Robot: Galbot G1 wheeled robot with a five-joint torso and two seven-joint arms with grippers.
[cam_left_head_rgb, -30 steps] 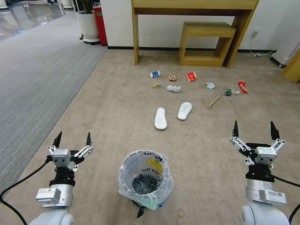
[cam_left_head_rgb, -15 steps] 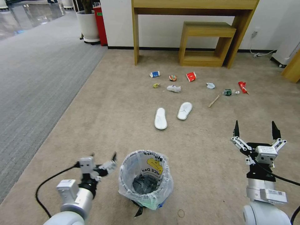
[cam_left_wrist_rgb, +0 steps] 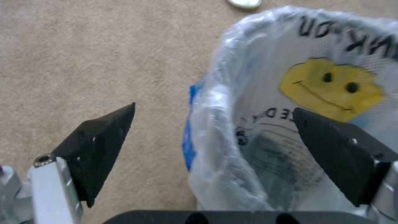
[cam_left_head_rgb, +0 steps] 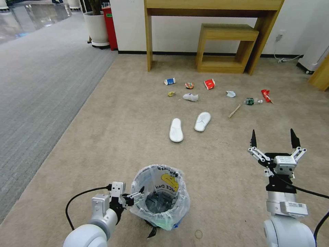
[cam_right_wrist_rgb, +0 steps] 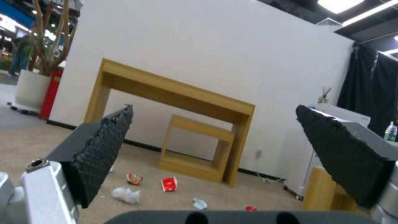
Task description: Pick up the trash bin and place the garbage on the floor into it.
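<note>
The trash bin [cam_left_head_rgb: 181, 202], lined with a crinkly bag printed with a yellow smiley, stands on the beige floor [cam_left_head_rgb: 120, 130] right in front of me. My left gripper [cam_left_head_rgb: 136, 195] is open at the bin's left rim [cam_left_wrist_rgb: 215, 93]; one finger is outside over the carpet and the other inside the bag. My right gripper [cam_left_head_rgb: 273, 135] hangs open in the air to the bin's right, holding nothing. The garbage lies farther off: two white slippers [cam_left_head_rgb: 176, 130] [cam_left_head_rgb: 202, 121], a blue-white carton [cam_left_head_rgb: 169, 81], a red box [cam_left_head_rgb: 209, 83], a bottle [cam_left_head_rgb: 252, 101], a wooden stick [cam_left_head_rgb: 234, 110] and a red wrapper [cam_left_head_rgb: 266, 95].
A tall wooden table [cam_left_head_rgb: 149, 41] and a low wooden shelf [cam_left_head_rgb: 226, 32] stand against the white wall behind the litter. Grey ribbed carpet [cam_left_head_rgb: 41, 79] runs along the left, with a white planter [cam_left_head_rgb: 96, 29] and a red bin [cam_left_head_rgb: 110, 27] at its far end.
My left arm has dropped and swung right, from beside the bin to its rim, with one finger now inside the bag. The right gripper has shifted slightly up and left, still open.
</note>
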